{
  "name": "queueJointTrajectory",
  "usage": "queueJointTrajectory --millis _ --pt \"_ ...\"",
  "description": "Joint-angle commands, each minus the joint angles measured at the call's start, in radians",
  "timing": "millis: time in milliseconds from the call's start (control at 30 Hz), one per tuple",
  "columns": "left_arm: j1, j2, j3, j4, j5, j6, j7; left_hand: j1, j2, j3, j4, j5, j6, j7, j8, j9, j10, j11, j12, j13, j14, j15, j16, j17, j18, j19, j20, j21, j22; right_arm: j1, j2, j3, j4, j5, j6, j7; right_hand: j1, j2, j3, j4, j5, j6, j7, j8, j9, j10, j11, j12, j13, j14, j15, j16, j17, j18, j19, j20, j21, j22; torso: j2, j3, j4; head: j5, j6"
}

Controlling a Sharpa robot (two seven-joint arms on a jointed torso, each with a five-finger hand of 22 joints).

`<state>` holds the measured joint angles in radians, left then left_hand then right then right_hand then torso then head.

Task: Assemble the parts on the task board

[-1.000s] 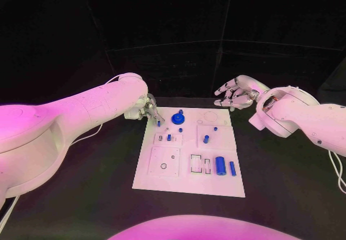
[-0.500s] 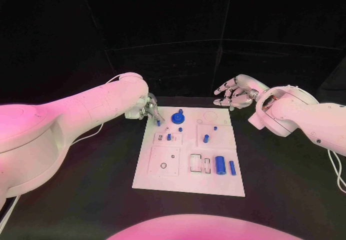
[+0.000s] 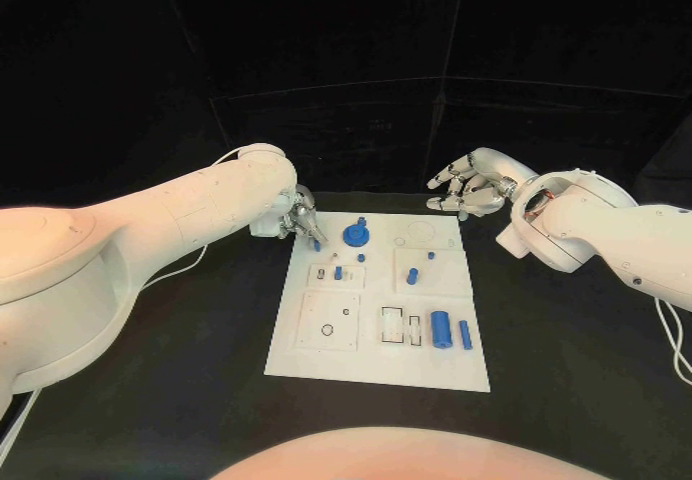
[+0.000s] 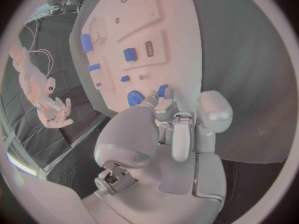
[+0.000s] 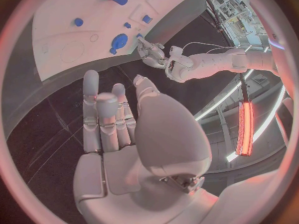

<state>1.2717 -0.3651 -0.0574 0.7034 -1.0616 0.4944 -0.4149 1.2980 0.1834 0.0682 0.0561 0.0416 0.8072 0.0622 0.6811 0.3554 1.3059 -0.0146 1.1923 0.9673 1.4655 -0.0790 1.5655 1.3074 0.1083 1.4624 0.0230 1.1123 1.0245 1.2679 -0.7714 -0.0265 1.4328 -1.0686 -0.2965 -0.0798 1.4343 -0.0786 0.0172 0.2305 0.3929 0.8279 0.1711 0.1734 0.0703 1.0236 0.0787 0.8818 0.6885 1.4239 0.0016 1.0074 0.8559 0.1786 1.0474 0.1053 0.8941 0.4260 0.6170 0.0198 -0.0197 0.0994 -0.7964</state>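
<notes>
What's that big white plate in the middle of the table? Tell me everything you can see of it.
The task board is a flat white rectangular plate, plastic by its look, lying on the black table. Its face carries raised square panels, a few round holes and a rectangular slot. Small blue parts lie on it or stand in it, including a round blue piece near its far end. The left hand is at its far left corner, fingers by a small blue part; whether they touch the board I cannot tell.

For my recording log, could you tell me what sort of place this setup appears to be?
Probably a robotics lab test cell: a white task board with small blue parts lies on a black table, dark curtains hang behind, and two robot hands hover at its far end.
</notes>
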Motion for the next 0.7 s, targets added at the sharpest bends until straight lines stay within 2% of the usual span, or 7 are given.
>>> queueJointTrajectory --millis 33,333,433,500,600,667,700 --pt "0.002 0.0 0.0 -0.001 0.007 0.012 0.013 0.043 0.016 0.042 -0.046 0.006 -0.004 -0.003 0.0 0.0 -0.001 -0.005 -0.007 -0.003 0.104 -0.006 0.002 0.256 0.004 0.001 -0.004 -0.002 0.0 0.002 0.001 0.001 0.001 -0.003 0.005 0.005 -0.002 0.004 0.002 0.002 0.005 -0.005 0.0 0.003 0.0 -0.009 0.001 0.004 -0.001 -0.003 -0.002 -0.004 0.001 0.006 0.004 0.002 -0.005 -0.001 0.0 -0.0002 -0.0004 -0.002 -0.001" --pt "0.002 -0.022 0.0 0.026 0.026 -0.005 0.027 0.005 0.002 0.167 -0.104 0.008 -0.012 0.001 0.031 0.022 -0.003 0.0 -0.018 -0.015 0.103 -0.002 0.001 0.252 0.003 0.001 -0.002 -0.007 0.0 0.002 -0.001 0.001 0.001 -0.003 0.005 0.005 -0.002 0.004 0.002 0.002 0.005 -0.005 0.0 0.003 0.0 -0.009 0.001 0.004 -0.001 -0.003 -0.002 -0.004 0.001 0.006 0.004 0.002 -0.005 -0.001 -0.001 -0.0001 0.0018 -0.004 0.0" --pt "0.003 -0.042 0.001 0.052 0.046 -0.028 0.026 -0.029 -0.013 0.221 -0.12 0.005 -0.018 0.002 0.042 0.031 -0.002 0.0 -0.02 -0.019 0.102 -0.001 0.0 0.251 0.004 0.001 -0.002 -0.009 0.0 0.002 -0.002 0.001 0.0 -0.003 0.005 0.005 -0.003 0.004 0.002 0.002 0.006 -0.005 0.0 0.004 0.0 -0.009 0.001 0.004 -0.001 -0.003 -0.002 -0.004 0.001 0.006 0.005 0.002 -0.005 -0.001 -0.002 0.0003 0.0034 0.001 0.001" --pt "0.005 -0.058 0.001 0.076 0.056 -0.043 0.025 -0.067 -0.032 0.281 -0.134 0.007 -0.023 0.002 0.053 0.039 -0.001 0.0 -0.021 -0.021 0.102 0.0 0.0 0.25 0.005 0.002 -0.002 -0.01 0.002 0.002 -0.003 0.001 -0.001 -0.003 0.005 0.004 -0.003 0.005 0.002 0.003 0.006 -0.005 0.0 0.004 0.0 -0.009 0.001 0.005 -0.001 -0.003 -0.002 -0.005 0.001 0.006 0.005 0.002 -0.005 -0.001 -0.003 0.0002 0.004 -0.004 0.004" --pt "0.01 -0.091 0.001 0.127 0.068 -0.068 0.021 -0.083 -0.037 0.307 -0.137 0.007 -0.023 0.002 0.059 0.043 0.0 0.0 -0.022 -0.023 0.101 -0.001 -0.002 0.246 0.004 0.002 -0.001 -0.01 0.003 0.002 -0.005 0.001 -0.001 -0.003 0.004 0.004 -0.003 0.005 0.002 0.003 0.006 -0.005 0.0 0.004 0.0 -0.009 0.001 0.005 -0.001 -0.003 -0.002 -0.005 0.001 0.006 0.005 0.002 -0.005 -0.001 -0.004 0.0007 0.0053 -0.003 0.004" --pt "0.013 -0.11 0.002 0.158 0.072 -0.085 0.019 -0.147 -0.071 0.41 -0.152 0.005 -0.027 0.001 0.083 0.061 0.008 -0.005 -0.02 -0.025 0.101 -0.001 -0.002 0.246 0.005 0.004 -0.003 -0.012 0.006 0.002 -0.006 0.001 -0.001 -0.003 0.004 0.004 -0.003 0.005 0.002 0.003 0.006 -0.005 0.0 0.004 0.0 -0.009 0.001 0.005 -0.001 -0.003 -0.002 -0.005 0.001 0.006 0.005 0.002 -0.005 -0.001 -0.004 0.0006 0.0057 -0.003 0.005" --pt "0.015 -0.12 0.002 0.175 0.073 -0.094 0.018 -0.148 -0.071 0.413 -0.151 0.005 -0.028 0.0 0.083 0.061 0.007 -0.004 -0.02 -0.024 0.101 -0.002 -0.002 0.246 0.004 0.004 -0.002 -0.011 0.007 0.002 -0.007 0.001 -0.001 -0.003 0.004 0.003 -0.003 0.005 0.002 0.003 0.006 -0.005 0.0 0.004 0.0 -0.009 0.001 0.005 -0.001 -0.003 -0.002 -0.005 0.001 0.006 0.005 0.002 -0.005 -0.001 -0.005 0.0006 0.0065 -0.003 0.004"
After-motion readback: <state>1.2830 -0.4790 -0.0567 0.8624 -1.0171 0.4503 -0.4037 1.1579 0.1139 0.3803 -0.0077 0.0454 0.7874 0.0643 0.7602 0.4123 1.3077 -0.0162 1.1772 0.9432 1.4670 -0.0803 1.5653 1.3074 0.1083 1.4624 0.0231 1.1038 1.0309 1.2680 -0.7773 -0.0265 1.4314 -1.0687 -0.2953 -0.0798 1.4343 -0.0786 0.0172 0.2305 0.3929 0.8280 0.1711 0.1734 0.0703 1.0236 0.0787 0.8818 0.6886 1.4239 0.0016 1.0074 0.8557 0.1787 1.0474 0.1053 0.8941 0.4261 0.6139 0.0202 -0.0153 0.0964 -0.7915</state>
